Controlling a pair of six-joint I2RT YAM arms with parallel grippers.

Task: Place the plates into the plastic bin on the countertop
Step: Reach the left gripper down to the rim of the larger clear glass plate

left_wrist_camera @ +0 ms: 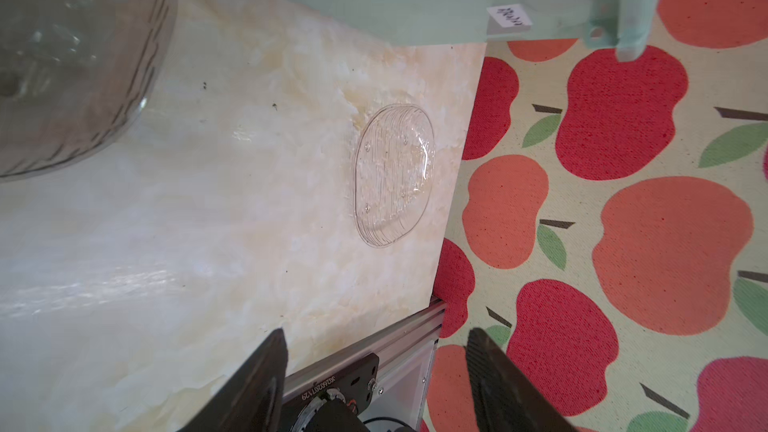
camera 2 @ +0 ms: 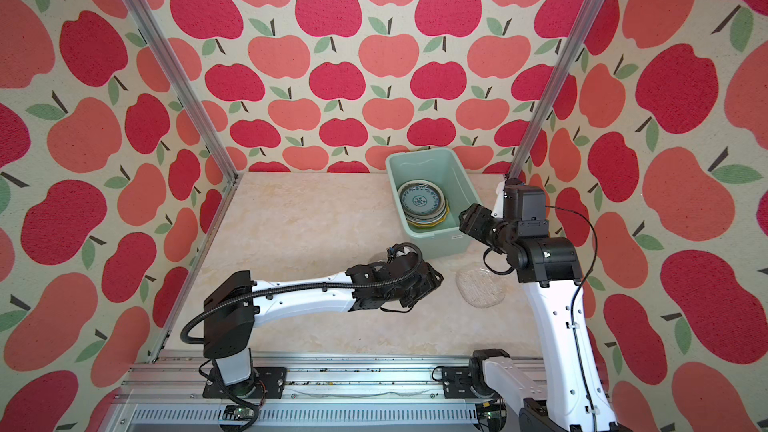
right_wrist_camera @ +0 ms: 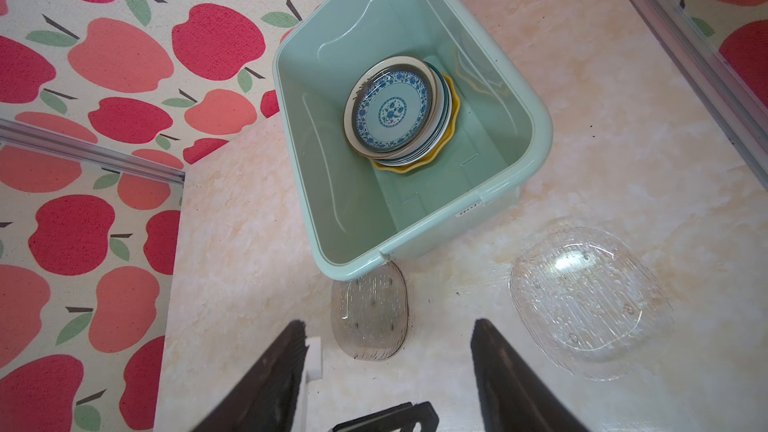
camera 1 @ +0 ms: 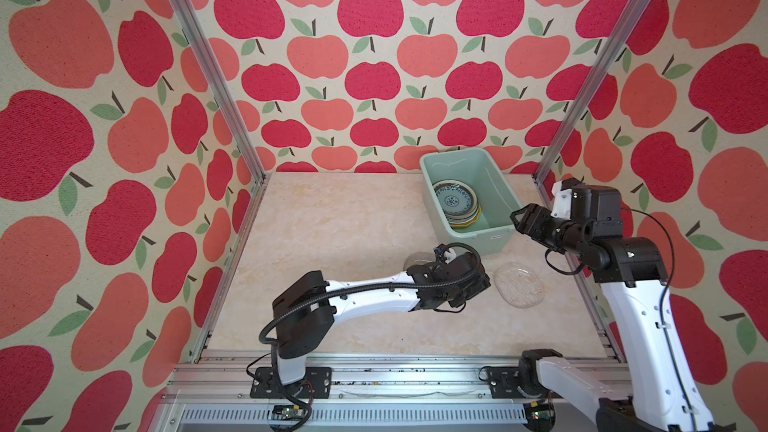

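With 12 o'clock set at the back wall in both top views, a smoky plate (camera 1: pixel 414 261) is seen on the counter (camera 1: pixel 332 222), half hidden under the left arm. The left pincer (left_wrist_camera: pixel 376 333) is spread wide and nothing is held in it. The clear plate (camera 1: pixel 519 284) is found at 3 o'clock from it, just beside it, flat on the counter. Its long way seems to be laid from about 10 to 4 o'clock. The bin (camera 1: pixel 461 166) is set at about 11 o'clock from that plate, with a stack (camera 1: pixel 455 201) inside. The right pincer (camera 1: pixel 519 219) is spread and empty too, up by the bin's near corner, with the clear plate at 6 o'clock. The left arm is judged nearer.
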